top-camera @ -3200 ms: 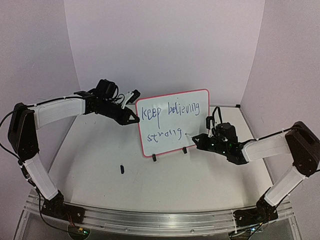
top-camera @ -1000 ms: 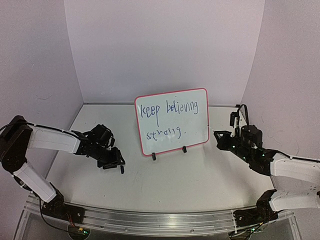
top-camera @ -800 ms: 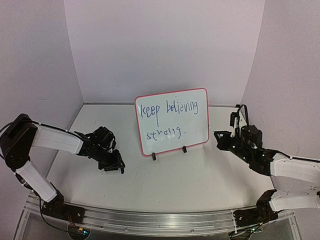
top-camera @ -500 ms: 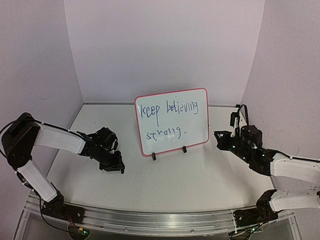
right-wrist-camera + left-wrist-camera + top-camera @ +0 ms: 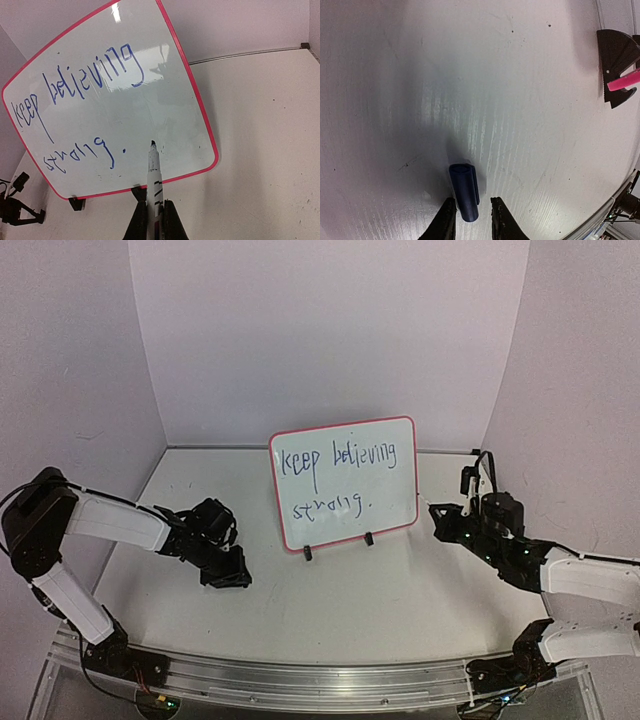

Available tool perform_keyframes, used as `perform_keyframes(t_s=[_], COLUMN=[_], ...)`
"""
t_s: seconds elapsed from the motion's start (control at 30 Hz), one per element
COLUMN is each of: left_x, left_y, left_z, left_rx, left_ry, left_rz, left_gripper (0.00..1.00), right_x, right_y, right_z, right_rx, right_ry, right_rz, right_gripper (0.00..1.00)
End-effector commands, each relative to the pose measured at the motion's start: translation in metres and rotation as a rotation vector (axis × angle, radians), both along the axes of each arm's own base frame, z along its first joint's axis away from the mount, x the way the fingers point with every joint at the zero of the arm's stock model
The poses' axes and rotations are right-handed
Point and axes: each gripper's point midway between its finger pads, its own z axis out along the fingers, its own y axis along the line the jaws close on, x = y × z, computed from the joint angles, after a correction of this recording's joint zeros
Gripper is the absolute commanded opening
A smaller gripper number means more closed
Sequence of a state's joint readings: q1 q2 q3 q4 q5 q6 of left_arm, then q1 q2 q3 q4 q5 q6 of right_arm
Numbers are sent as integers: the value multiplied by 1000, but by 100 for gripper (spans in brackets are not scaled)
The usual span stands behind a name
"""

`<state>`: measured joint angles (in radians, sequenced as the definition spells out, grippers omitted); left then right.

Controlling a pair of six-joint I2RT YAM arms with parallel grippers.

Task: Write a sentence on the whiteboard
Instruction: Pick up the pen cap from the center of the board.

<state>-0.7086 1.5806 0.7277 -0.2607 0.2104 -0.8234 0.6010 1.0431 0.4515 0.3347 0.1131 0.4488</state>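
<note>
The whiteboard stands upright on two black clip feet at the middle of the table, red-bordered. The sentence in blue reads "keep believing" over "strong."; it also shows in the right wrist view. My right gripper is shut on a white marker, uncapped, its tip held off the whiteboard to the right. My left gripper is low over the table, open, its jaws either side of a dark blue marker cap lying there.
A black clip foot with a bit of red board edge shows at the upper right of the left wrist view. White walls enclose the table on three sides. A metal rail runs along the near edge.
My left arm left the whiteboard, came down to the table and closed in on the cap. My right gripper drew the marker back from the board to the right; a period now follows "strong".
</note>
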Motion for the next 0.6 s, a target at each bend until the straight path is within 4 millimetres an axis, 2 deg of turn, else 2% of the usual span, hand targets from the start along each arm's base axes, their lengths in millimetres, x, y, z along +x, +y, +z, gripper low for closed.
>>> perform_keyframes(t_s=[0.0,0.17,0.3,0.57], left_x=[-1,2,5,24], left_y=[-9,-24,-28,-40], left_z=[9,13,9,7], left_rx=[-51,-97,-92,-110], left_ry=[-5,-10,-26,-95], left_rz=[20,14,9,0], left_gripper=[24,24,24,25], right_x=[0,-1,-2,-2], right_y=[-3,-3,-5,-6], right_z=[-3,0,1,3], right_rx=[2,8,7,-1], right_ry=[2,-6,-9,-8], right_rz=[-18,-17,-22,-24], right_gripper=[0,0,0,0])
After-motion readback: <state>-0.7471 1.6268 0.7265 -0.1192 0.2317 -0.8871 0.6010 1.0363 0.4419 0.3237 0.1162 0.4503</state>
